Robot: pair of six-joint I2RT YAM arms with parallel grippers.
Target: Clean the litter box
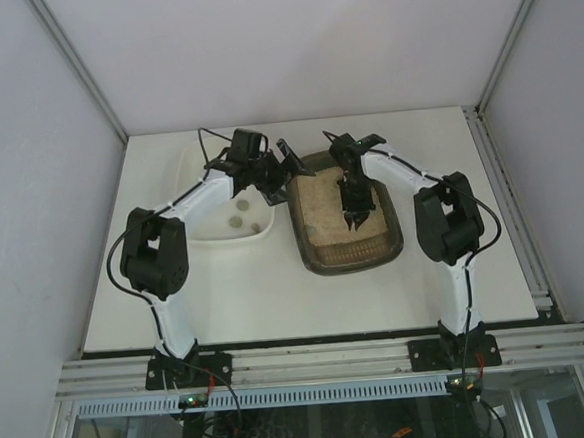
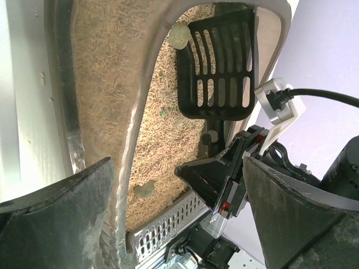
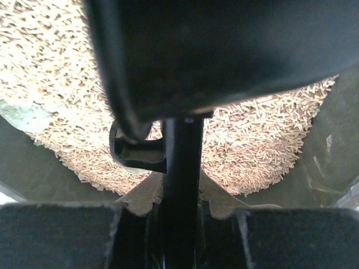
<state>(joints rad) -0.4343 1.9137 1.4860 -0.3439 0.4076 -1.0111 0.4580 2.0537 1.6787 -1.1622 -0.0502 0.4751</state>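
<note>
The dark grey-brown litter box with beige litter lies right of the table's centre. My right gripper hangs over it, shut on the handle of a black slotted scoop, whose head is up above the litter. My left gripper is at the box's far left corner. In the left wrist view the left gripper is open, and the box's rim runs between the jaws close to the left finger. Greenish clumps lie in the litter, and one shows in the right wrist view.
A white plastic tray sits left of the litter box and holds three small clumps. The left arm reaches over it. The perforated metal rail runs along the table's near edge. Walls close in the table on three sides.
</note>
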